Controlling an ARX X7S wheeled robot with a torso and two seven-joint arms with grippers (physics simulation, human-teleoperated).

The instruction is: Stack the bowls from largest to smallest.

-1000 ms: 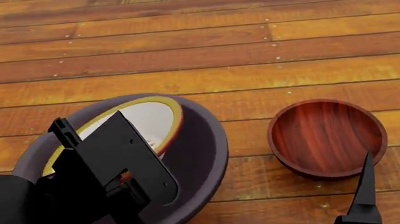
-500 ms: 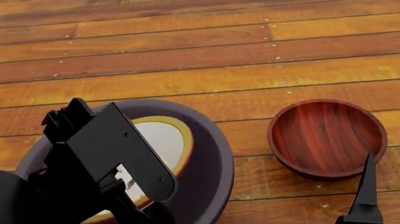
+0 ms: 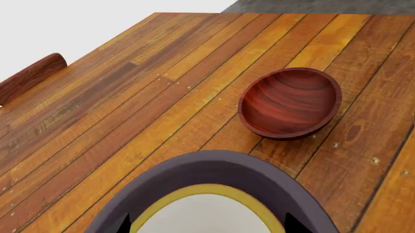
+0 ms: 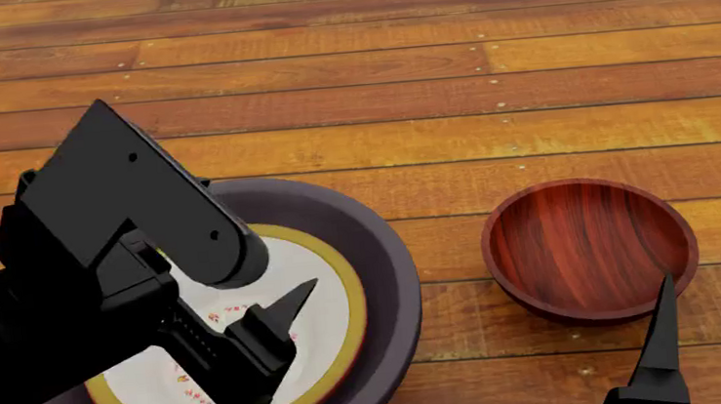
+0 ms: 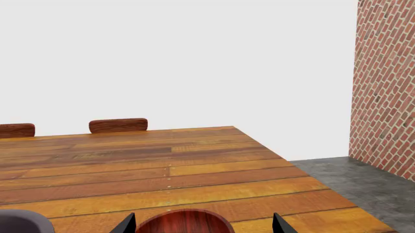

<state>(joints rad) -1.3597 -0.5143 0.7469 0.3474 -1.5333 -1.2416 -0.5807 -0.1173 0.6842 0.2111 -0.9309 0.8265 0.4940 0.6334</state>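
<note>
The dark purplish-grey bowl (image 4: 386, 268) stands on the wooden table at the front left. Nested level inside it is the white bowl (image 4: 323, 293) with the yellow rim and red dots. My left gripper (image 3: 206, 224) hangs open just above the white bowl, its fingertips (image 3: 121, 224) spread to either side of it and holding nothing. In the head view the left arm hides much of both bowls. The red-brown wooden bowl (image 4: 587, 246) sits alone to the right. My right gripper (image 5: 204, 224) is open at that bowl's near edge, with one finger (image 4: 660, 332) showing in the head view.
Bare wooden planks (image 4: 351, 95) stretch beyond the bowls. Chair backs (image 5: 118, 125) stand at the table's far edge. A brick wall (image 5: 386, 87) and grey floor (image 5: 350, 170) lie past the table's right end.
The white bowl was tilted in my left gripper; it now lies flat in the purplish-grey bowl. The left gripper has let go and risen. The right arm has not moved.
</note>
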